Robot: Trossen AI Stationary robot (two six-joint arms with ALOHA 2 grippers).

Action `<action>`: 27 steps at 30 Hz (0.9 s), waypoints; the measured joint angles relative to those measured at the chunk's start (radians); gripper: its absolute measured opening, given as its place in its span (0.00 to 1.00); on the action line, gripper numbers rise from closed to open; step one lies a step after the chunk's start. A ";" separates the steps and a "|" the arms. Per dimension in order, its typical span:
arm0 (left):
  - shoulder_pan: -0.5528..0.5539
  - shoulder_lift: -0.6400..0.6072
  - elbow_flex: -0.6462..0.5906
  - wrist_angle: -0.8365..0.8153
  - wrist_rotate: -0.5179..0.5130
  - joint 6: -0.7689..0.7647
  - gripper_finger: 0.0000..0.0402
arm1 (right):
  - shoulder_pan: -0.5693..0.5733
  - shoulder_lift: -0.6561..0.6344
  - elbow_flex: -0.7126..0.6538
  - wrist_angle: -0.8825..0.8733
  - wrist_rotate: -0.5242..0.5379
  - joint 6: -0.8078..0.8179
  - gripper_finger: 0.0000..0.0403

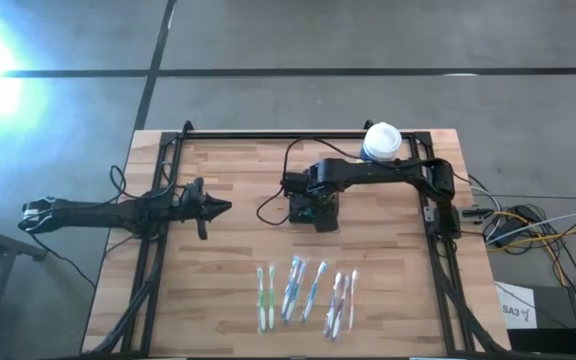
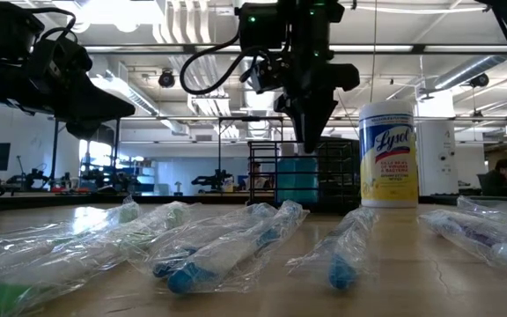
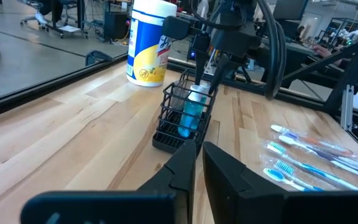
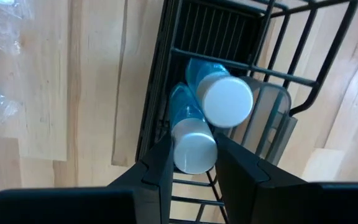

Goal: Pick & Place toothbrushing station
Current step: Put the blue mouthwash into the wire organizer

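**Right gripper poised over the caddy, left arm waiting at the table's left edge**

Start at the left of the high view: your left gripper [image 1: 216,208] sits over the left part of the wooden table [image 1: 238,270], pointing toward the middle. In its own wrist view its two fingers [image 3: 182,163] lie almost together, a thin slit between them, with nothing held.

Move to the centre. The toothbrushing station [image 1: 315,211], the one black wire caddy, stands on the table just right of the middle of the high view, mostly covered by the right arm. The left wrist view shows it upright [image 3: 182,118], with the right gripper [image 3: 211,84] coming down onto its top. In the right wrist view you can count two blue bottles with white caps [image 4: 219,99] standing side by side in one compartment of the caddy [image 4: 166,74]. The right gripper [image 4: 191,165] has its fingers set a little apart, on either side of the nearer bottle's cap; you cannot tell whether they touch it.

Along the bottom centre of the high view you can count about eight wrapped toothbrushes [image 1: 306,293] in a loose row.

At the upper right stands one white canister [image 1: 381,141] with a yellow label.
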 joint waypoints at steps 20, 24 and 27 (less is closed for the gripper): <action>0.001 0.000 0.000 0.000 -0.001 -0.002 0.09 | -0.001 -0.003 0.010 0.011 0.002 0.005 0.41; 0.001 0.000 0.000 0.000 0.000 -0.002 0.09 | -0.001 -0.004 0.026 -0.012 0.001 0.006 0.43; 0.001 0.000 0.000 0.000 0.000 -0.002 0.09 | -0.001 -0.006 0.039 -0.042 0.001 0.005 0.44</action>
